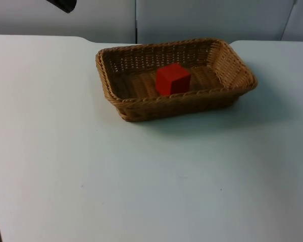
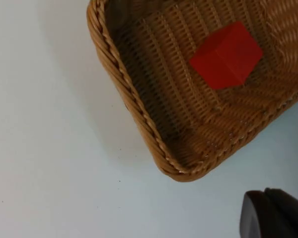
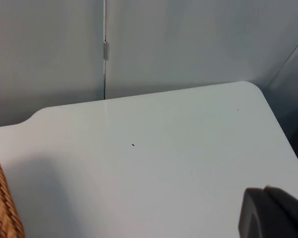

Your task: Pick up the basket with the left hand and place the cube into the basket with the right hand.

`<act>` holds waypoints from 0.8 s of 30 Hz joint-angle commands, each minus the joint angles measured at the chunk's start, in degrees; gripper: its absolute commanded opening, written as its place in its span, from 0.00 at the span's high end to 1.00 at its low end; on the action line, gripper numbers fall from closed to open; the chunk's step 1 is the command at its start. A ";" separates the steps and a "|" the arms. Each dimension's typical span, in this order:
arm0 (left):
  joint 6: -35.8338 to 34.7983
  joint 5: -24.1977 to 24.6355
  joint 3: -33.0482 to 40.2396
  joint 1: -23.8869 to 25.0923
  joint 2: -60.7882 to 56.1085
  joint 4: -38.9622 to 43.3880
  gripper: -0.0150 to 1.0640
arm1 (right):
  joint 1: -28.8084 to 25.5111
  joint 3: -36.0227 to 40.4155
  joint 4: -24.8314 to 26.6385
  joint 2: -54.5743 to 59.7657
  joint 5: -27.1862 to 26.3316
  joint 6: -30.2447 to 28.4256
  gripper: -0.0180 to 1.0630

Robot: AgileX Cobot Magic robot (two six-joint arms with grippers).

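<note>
The rectangular woven wicker basket (image 1: 175,79) sits flat on the white counter (image 1: 141,176) toward the far side, near the grey partition wall (image 1: 192,17), and the red cube (image 1: 172,79) already rests on its woven floor, roughly in the middle and clear of the walls. In the left wrist view the cube (image 2: 226,55) lies inside the basket's rounded corner (image 2: 154,99), with the left tool (image 2: 274,214) hanging above the bare counter just outside that corner and touching nothing; whether it is open or closed cannot be told from the one black fingertip on show. The right tool (image 3: 274,214) is off beyond the basket's end, looking across the counter toward the wall with a sliver of the basket's rim (image 3: 2,203) at its side; it holds nothing that can be seen, and its opening likewise cannot be told. Judging from how things lie, the placing step looks done: the cube is in, the basket is set down, and neither arm is engaged. What remains, if anything, is for both arms to draw away without nudging the rim.
</note>
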 commanded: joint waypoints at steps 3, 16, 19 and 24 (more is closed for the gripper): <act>0.39 0.56 0.00 -0.32 -0.16 -0.56 0.99 | -0.34 -0.41 0.08 -0.21 -0.63 0.11 0.99; 0.26 3.59 0.11 -0.32 -1.78 5.70 0.99 | -0.34 -0.41 -0.40 -0.21 0.33 -0.60 0.99; -2.44 3.95 0.81 -0.32 -6.64 12.25 0.99 | -0.34 -0.41 -4.13 -0.21 2.90 -0.42 0.99; -2.08 -2.28 8.84 -0.32 -18.02 11.76 0.99 | -0.34 -0.41 -7.58 -1.59 4.73 2.92 0.99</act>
